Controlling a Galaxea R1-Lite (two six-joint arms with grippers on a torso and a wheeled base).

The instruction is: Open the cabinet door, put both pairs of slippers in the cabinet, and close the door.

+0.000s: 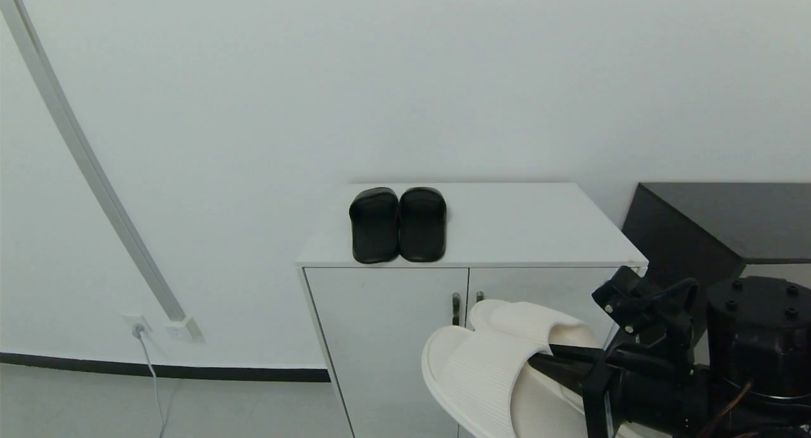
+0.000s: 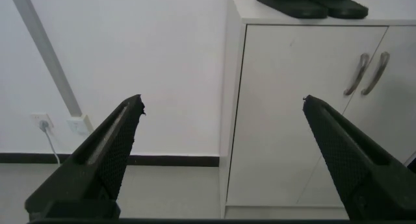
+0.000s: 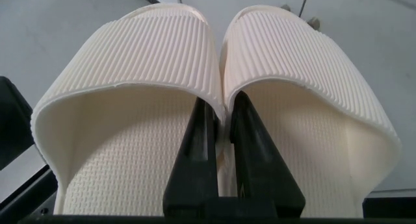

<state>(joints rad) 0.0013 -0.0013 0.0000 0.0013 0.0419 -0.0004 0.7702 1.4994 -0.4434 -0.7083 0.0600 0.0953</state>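
Doors (image 1: pixel 386 336) shut on the white cabinet (image 1: pixel 538 229), black slippers (image 1: pixel 398 224) on its top, left of centre. Right tool (image 3: pixel 224 107) is clamped on the white slippers (image 1: pixel 500 362), near, before the right door (image 1: pixel 557 286). Left tool (image 2: pixel 222 104) gapes wide, free: best it takes a handle (image 1: pixel 455 308), white pair held out of the door's swing. Inside is hidden; right door mostly covered.

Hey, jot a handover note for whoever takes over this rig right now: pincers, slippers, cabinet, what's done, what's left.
Left pincer: open, empty, facing the cabinet front.
Right pincer: shut on the white slippers, held as a pair before the doors.
Black slippers: side by side on the cabinet top.
Done: white pair gripped; doors are shut, nothing stowed.
Left: open a door, stow both pairs, close it.
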